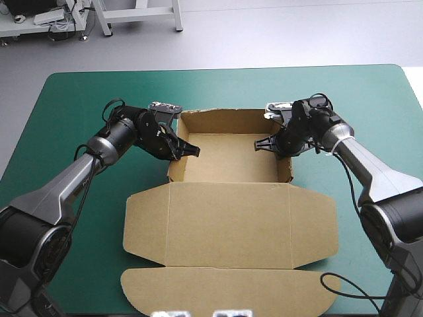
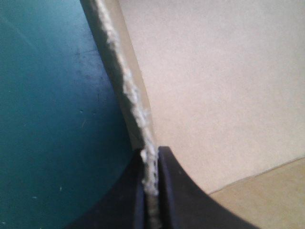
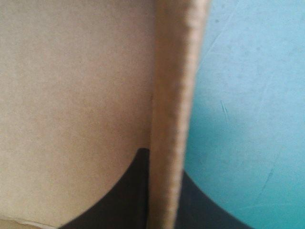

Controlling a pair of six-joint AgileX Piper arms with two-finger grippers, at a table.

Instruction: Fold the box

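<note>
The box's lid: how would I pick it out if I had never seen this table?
On the teal-green table lies a brown box, its far half an open tray with raised walls. The lid is the broad panel joined to the tray's near side, toward the robot. Unlike the tray it lies wholly flat, ending in a rounded flap.

A table [image 1: 370,92] with a teal-green cover [image 1: 79,112], its far corners rounded.
</note>
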